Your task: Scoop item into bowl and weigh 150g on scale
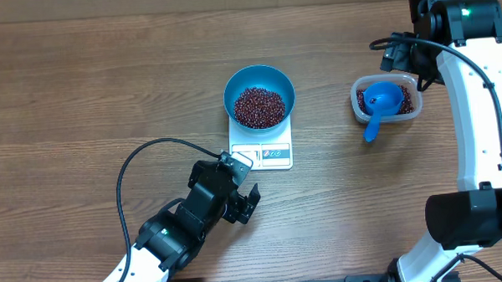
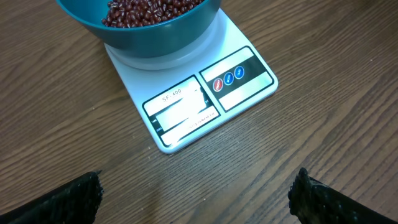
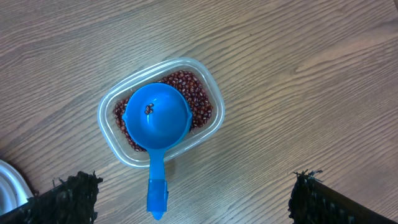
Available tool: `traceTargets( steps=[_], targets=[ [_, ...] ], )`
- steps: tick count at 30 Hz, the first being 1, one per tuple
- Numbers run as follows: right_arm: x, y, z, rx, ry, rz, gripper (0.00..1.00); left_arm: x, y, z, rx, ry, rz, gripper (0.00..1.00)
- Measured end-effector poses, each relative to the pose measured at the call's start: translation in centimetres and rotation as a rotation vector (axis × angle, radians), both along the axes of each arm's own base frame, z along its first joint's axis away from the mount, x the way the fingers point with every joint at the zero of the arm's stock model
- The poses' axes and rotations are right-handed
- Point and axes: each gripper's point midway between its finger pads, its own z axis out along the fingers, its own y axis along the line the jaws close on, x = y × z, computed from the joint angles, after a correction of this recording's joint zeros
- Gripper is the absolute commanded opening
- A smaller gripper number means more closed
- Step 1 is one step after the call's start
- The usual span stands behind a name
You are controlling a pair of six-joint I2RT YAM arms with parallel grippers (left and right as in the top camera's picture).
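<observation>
Left gripper (image 2: 196,185) is wide open and empty, over the wooden table (image 1: 81,80) just in front of the scale (image 2: 186,112), not touching it. Blue bowl (image 1: 230,85) sits on the scale, partly filled with red beans (image 1: 260,106). Right gripper (image 3: 193,186) is also wide open and empty, above the clear tub (image 3: 109,134). The tub holds more beans and the blue scoop (image 3: 155,115), handle sticking out over the rim. The tub is well to the right of the scale.

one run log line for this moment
round blue bowl of dark red beans on flat white scale; blue plastic scoop in clear plastic tub; left gripper open, empty; right gripper open, empty
</observation>
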Motion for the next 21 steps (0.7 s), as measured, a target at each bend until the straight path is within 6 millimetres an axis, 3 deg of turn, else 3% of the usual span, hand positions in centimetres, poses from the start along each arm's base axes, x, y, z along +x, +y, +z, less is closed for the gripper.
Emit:
traceTargets(
  steps=[21],
  targets=[
    [-0.01,-0.01,0.0,0.0,0.0,0.0,1.0,-0.68,0.6,-0.91,0.035,0.04,0.0,1.0]
  ],
)
